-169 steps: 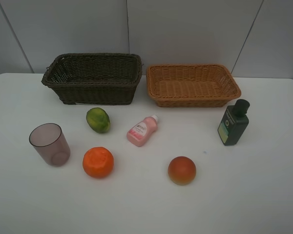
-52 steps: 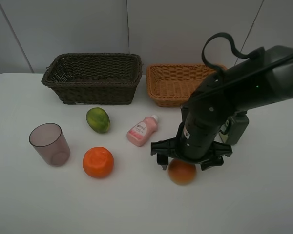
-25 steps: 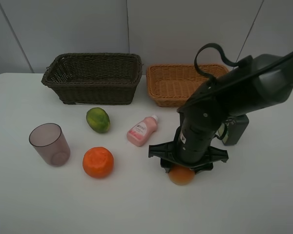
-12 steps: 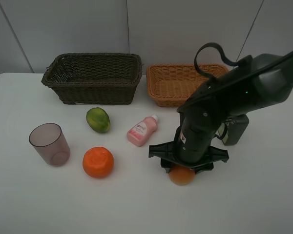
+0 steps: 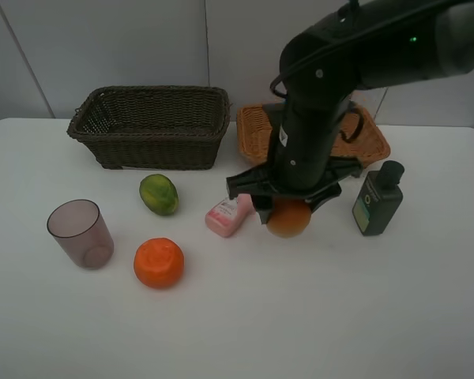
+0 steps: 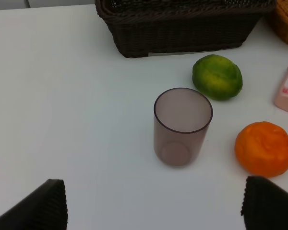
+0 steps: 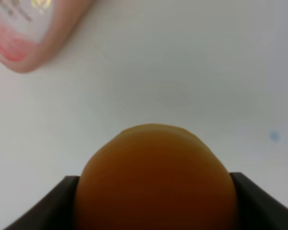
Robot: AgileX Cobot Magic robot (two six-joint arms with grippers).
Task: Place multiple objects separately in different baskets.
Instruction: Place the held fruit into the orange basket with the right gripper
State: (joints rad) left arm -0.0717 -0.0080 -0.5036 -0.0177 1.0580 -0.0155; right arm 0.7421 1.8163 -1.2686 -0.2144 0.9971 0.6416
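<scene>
Right claw is clamped on the peach, holding it up off the counter. It hangs between the pink bottle on its left and the dark green bottle on its right, just this side of the tan basket. Left claw has its fingers spread wide, gripping nothing, with the mauve cup upright beyond them. Green fruit and orange sit right of the cup, and the dark brown basket stands far left.
</scene>
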